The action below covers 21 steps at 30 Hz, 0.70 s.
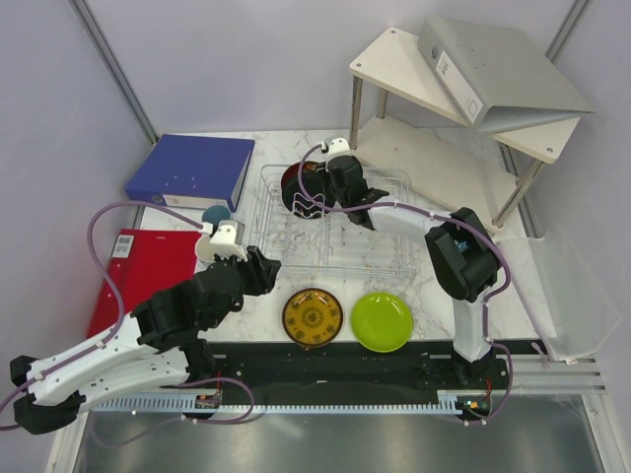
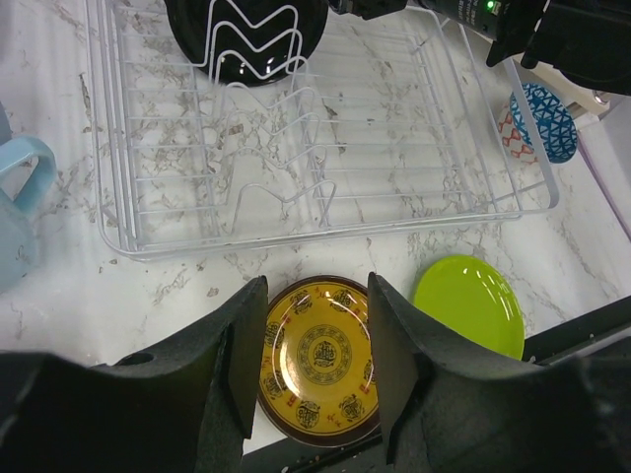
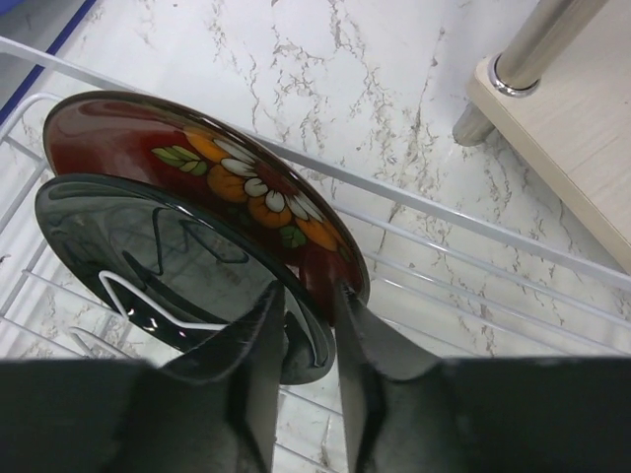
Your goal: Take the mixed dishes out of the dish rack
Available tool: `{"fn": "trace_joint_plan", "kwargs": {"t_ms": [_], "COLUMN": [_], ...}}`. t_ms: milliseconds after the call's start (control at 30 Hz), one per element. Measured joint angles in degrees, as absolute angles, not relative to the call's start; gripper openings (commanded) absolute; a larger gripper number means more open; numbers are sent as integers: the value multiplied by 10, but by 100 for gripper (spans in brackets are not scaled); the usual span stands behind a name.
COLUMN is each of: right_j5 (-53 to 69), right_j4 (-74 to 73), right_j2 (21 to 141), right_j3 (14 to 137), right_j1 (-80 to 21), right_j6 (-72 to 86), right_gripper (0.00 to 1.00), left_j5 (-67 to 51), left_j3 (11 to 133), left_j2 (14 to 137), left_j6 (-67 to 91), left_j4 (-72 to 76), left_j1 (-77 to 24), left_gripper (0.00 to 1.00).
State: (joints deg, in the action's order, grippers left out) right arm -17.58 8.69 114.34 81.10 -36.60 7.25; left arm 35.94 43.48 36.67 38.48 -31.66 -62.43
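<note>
1. Top external view: the dish rack (image 1: 325, 251) is seen mid-table. Its far left corner is near a blue binder (image 1: 192, 169), and a white shelf (image 1: 463, 94) stands off its far right. A red folder (image 1: 138, 266) is laid along the left edge of the table (image 1: 246, 305).
2. Only a narrow strip of bare marble is left between the rack's near rim and two plates laid flat by the near edge. These are the yellow-brown patterned plate (image 1: 313, 317) and, just beside it on the right, the lime green plate (image 1: 383, 321).
3. Two plates are stood on edge in the rack's far left corner, overlapping: the dark red floral plate (image 3: 246, 187) behind and the glossy black plate (image 3: 148, 266) in front.
4. In the left wrist view, a light-blue mug (image 2: 15, 212) is seen outside the rack's left rim and a small blue patterned dish (image 2: 537, 123) outside its right end.
5. The left gripper (image 2: 315, 286) is held partly open above the patterned plate, with nothing between its fingers (image 2: 242, 355).
6. The right gripper (image 3: 308, 296) is narrowed to a slim gap astride the standing plates' overlapping rims. Whether they are pinched cannot be told.
</note>
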Motion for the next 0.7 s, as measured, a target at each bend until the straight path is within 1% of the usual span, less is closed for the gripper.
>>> {"fn": "trace_joint_plan", "kwargs": {"t_ms": [133,233,267,300,333,400,700], "right_j5": [-168,-165,-164,-161,-160,-154,-151], "right_j4": [89,91,91,92,93,91,81], "right_j2": [1149,1152,1152,1152,1152,1152,1143], "right_j3": [811,812,812,812,812,812,809], "right_j1": [-366,-365,-365,-365,-365,-365,-367], "right_j6": [72,72,72,72,72,72,69], "right_gripper": [28,19,14,11,5,0,0], "left_j5": [359,359,359,359,359,359,359], "left_j3": [429,427,427,427,427,426,421], "left_j2": [369,369,369,369,369,369,373], "left_j6": [385,385,385,385,385,385,385], "left_j4": [-316,-316,-316,-316,-316,-316,-316], "left_j1": [-624,-624,-624,-624,-624,-624,-624], "left_gripper": [52,52,52,52,52,52,52]}}
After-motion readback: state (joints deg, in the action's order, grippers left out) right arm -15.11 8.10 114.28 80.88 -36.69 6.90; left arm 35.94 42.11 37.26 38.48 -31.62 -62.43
